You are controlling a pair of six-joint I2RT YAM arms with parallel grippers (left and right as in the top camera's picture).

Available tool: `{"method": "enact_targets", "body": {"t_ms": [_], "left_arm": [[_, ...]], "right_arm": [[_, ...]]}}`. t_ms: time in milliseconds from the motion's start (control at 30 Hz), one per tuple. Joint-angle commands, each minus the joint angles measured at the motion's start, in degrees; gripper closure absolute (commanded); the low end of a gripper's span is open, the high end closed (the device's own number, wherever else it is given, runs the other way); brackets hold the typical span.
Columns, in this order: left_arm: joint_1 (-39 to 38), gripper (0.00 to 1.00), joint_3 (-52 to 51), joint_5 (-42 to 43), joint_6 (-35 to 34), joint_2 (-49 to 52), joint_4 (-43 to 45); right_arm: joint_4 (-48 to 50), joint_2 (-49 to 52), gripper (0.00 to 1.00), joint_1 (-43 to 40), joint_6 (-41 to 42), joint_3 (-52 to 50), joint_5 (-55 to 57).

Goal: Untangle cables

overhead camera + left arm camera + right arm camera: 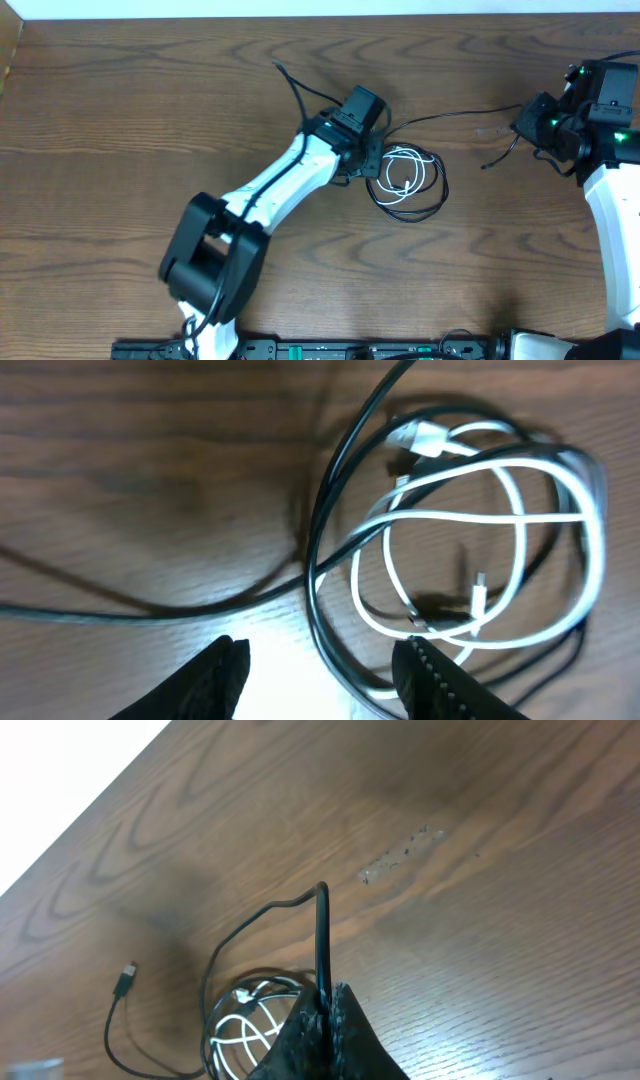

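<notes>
**Surface.** Dark wood-grain desk (120, 120). A pale scuff (400, 858) marks it between the coil and my right arm.

**Item 1, white cable (460, 516).** It is wound in a small coil near the middle of the desk, and I use it as the landmark for every place below. Several turns overlap one another. Its white plug (420, 436) lies at the coil's rim.

**Item 2, black cable (455, 114).** It loops round the outside of the white coil and crosses its turns in places. One strand leaves the coil toward my right arm. Another runs off on the coil's opposite side and ends in a small plug (125, 978), well apart from the coil.

**Item 3, left pincer (322, 655).** It sits just above the coil's edge with its fingers spread. A black loop runs through the gap between them. I cannot tell whether either finger touches it.

**Item 4, right pincer (328, 1005).** It is well apart from the coil, fingers pressed together, pinching the black strand that leads out of the coil. The strand rises from my fingers, then bends back toward the coil.

**Status.** By my judgement the task is at an early stage.
- Done: one black strand is drawn clear of the coil and held.
- Left: the black loops are wrapped round and through the white turns, so the two cables are not yet separate. The black has to come off the white, and each cable then has to lie apart on the desk.
</notes>
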Motion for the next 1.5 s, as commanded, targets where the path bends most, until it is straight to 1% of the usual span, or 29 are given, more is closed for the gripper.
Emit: {"method": "enact_targets", "body": {"t_ms": [0, 67, 400, 467, 667, 733, 867, 1033, 1133, 1200, 1233, 1300, 1367, 1400, 1467], "left_arm": [[-0.44, 0.55, -0.22, -0.11, 0.22, 3.19, 1.6], [-0.42, 0.59, -0.22, -0.11, 0.22, 4.2, 2.36], [-0.44, 0.61, -0.22, -0.17, 0.22, 5.11, 3.3], [-0.48, 0.62, -0.22, -0.15, 0.22, 5.73, 3.65], [-0.48, 0.8, -0.22, -0.13, 0.04, 7.91, 3.85], [-0.48, 0.85, -0.22, -0.15, -1.88, 7.98, 3.82], [-0.48, 0.92, -0.22, -0.17, -2.82, 7.98, 3.82], [-0.35, 0.93, 0.04, -0.11, -3.69, 7.08, 3.82], [-0.07, 0.93, 0.72, -0.13, -3.61, 4.28, 3.58], [0.04, 0.93, 1.14, -0.15, -2.95, 1.09, 3.63], [0.09, 0.93, 1.31, -0.15, -2.36, -0.55, 3.65], [0.09, 0.92, 1.4, -0.15, -1.38, -4.04, 3.93], [0.07, 0.93, 1.4, -0.28, -1.05, -8.37, 4.35], [0.09, 0.93, 1.4, -0.33, -1.03, -9.75, 4.5], [0.09, 0.92, 1.4, -0.35, -1.03, -13.57, 5.18]], "right_arm": [[-0.22, 0.26, 0.99, -0.13, -1.27, 0.17, 0.66], [-0.46, 0.26, 0.99, -0.13, -1.29, 0.17, 0.66], [-0.79, 0.26, 0.99, -0.13, -1.49, 0.17, 0.68], [-0.79, 0.26, 0.99, -0.13, -1.49, 0.17, 0.66], [-0.85, 0.26, 0.99, -0.13, -1.53, 0.17, 0.66], [-0.83, 0.26, 0.99, -0.13, -1.51, 0.17, 0.68], [-0.81, 0.26, 0.98, -0.13, -1.51, 0.17, 0.66], [-0.81, 0.26, 0.95, -0.11, -1.51, 0.09, 0.66], [-0.79, 0.37, 0.92, -0.11, -1.7, 0.07, 0.66], [-0.76, 0.57, 0.88, -0.11, -1.73, 0.07, 0.7], [-0.74, 0.76, 0.83, -0.13, -1.73, 0.07, 0.68], [-0.72, 1.2, 0.7, -0.13, -1.7, 0.07, 0.68], [-0.74, 1.81, 0.44, -0.11, -1.7, 0.07, 0.63], [-0.72, 2.08, 0.34, -0.11, -1.68, 0.07, 0.59], [-0.37, 2.58, 0.19, 0.04, -1.7, 0.07, -0.7]]}}
